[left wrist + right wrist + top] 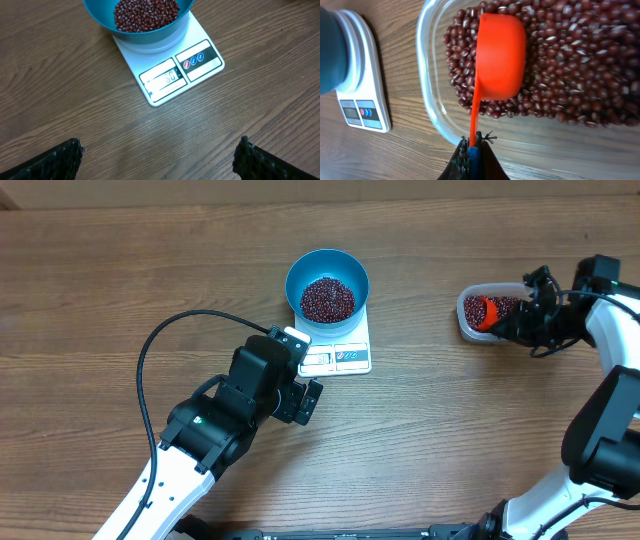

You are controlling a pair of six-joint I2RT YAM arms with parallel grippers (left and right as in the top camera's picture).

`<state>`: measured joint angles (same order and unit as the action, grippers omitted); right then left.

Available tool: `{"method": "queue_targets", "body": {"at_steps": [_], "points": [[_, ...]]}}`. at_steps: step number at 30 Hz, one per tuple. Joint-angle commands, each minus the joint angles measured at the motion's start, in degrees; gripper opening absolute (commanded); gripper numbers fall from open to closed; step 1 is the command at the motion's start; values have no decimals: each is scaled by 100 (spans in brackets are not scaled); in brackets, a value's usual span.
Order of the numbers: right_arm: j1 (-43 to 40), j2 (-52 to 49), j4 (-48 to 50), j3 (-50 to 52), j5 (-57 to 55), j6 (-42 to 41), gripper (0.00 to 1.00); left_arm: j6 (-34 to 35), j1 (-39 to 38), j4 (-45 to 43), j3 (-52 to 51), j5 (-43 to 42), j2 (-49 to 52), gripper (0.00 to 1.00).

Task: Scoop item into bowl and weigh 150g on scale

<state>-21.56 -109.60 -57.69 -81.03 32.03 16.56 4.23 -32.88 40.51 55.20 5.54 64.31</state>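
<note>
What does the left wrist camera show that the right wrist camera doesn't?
Only the left wrist view shows the beans inside the bowl, the digits on the scale display, and the left gripper spread wide open. Only the right wrist view shows the right gripper shut on the handle of an orange scoop lying on more beans in a clear tub. Both show the white scale with its buttons, part of the blue bowl on it, and the wooden table.

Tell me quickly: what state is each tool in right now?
Left tool: open, holding nothing.
Right tool: shut on the handle of the orange scoop, which is in the clear tub of beans.
</note>
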Motion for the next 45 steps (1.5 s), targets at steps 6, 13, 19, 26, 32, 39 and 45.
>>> {"method": "queue_targets", "body": {"at_steps": [6, 13, 19, 26, 32, 39, 45], "points": [[-503, -116, 11, 9, 782, 46, 4, -103, 24, -24, 2, -70, 20, 100], [-809, -116, -72, 9, 1294, 48, 4, -103, 24, -24, 2, -70, 20, 100], [-911, -116, -114, 9, 1458, 48, 4, -103, 24, -24, 2, -70, 20, 99], [-911, -116, -155, 9, 1467, 48, 4, -103, 24, -24, 2, -70, 20, 100], [-911, -116, -162, 9, 1744, 50, 4, -103, 24, -22, 2, -70, 20, 100], [-918, -116, -240, 9, 2114, 199, 4, -103, 24, -22, 2, -70, 17, 100], [-933, -116, -299, 9, 2330, 197, 4, -103, 24, -22, 2, -70, 20, 100]]}}
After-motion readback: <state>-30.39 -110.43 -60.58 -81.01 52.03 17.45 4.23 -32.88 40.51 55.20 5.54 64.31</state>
